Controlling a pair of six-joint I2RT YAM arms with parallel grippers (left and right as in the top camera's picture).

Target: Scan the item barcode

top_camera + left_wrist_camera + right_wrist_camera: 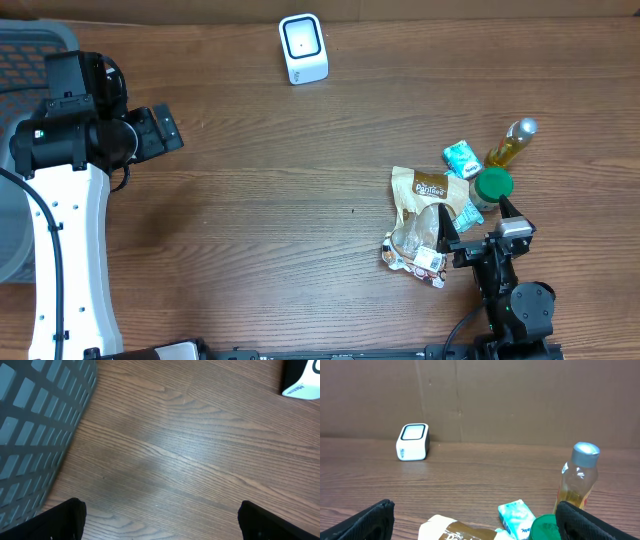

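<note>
The white scanner (302, 48) stands at the far edge of the wooden table (290, 210), well apart from the goods; these lie in a small cluster on the right side: a crumpled brown snack bag (428, 212), a teal packet (460, 156) just beyond it, a jar with a green lid (492, 185) beside the bag, and a bottle of yellow liquid (510, 143) at the far right.

The right gripper (478, 224) sits at the near edge of this cluster with its fingers spread wide; from above, one finger (445, 230) overlaps the bag (whether it touches cannot be told); nothing is pinched.

The left gripper (160, 517) is on the left side over bare wood, next to a grey basket (35, 425); its fingers (65, 520) are also spread wide and hold nothing.
</note>
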